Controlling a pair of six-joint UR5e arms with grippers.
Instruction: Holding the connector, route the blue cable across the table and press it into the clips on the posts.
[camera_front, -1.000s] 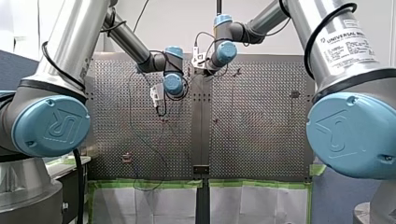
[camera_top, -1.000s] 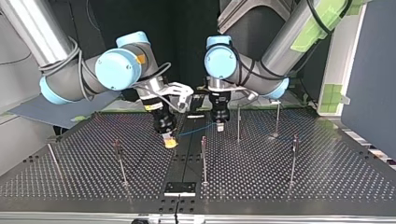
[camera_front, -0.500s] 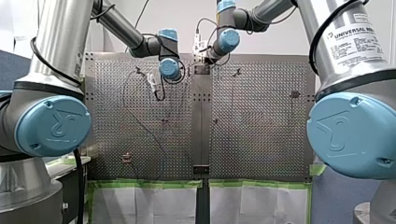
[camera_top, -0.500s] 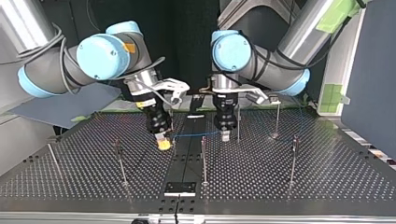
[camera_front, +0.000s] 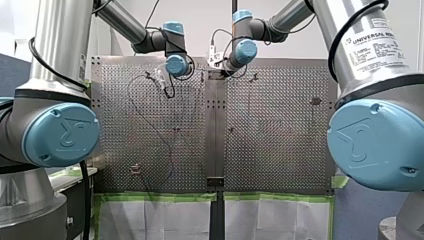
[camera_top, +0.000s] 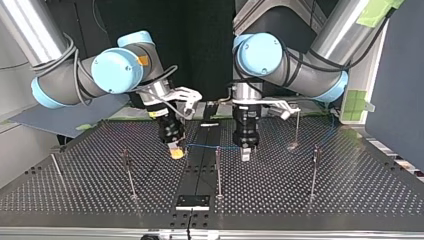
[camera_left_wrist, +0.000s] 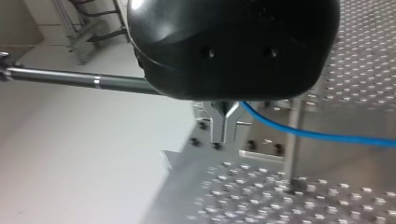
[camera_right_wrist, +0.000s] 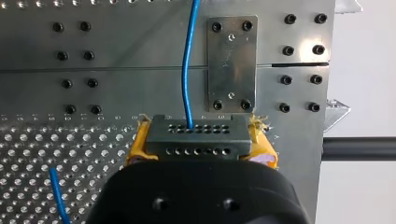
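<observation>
While my right gripper (camera_right_wrist: 198, 145) clamps the grey connector (camera_right_wrist: 195, 127) between its yellow pads (camera_right_wrist: 135, 149), the blue cable (camera_right_wrist: 186, 70) runs straight ahead from it. Farther along, my left gripper (camera_left_wrist: 224, 130) pinches this cable in closed metal fingers (camera_left_wrist: 219, 133), a post (camera_left_wrist: 293, 144) just beside.

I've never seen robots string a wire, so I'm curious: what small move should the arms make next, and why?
Probably lower both arms together, pressing the cable into the clip on the middle post. The right jaws are shut on the connector, the left jaws on the cable, and it runs taut between them near that clip.
</observation>
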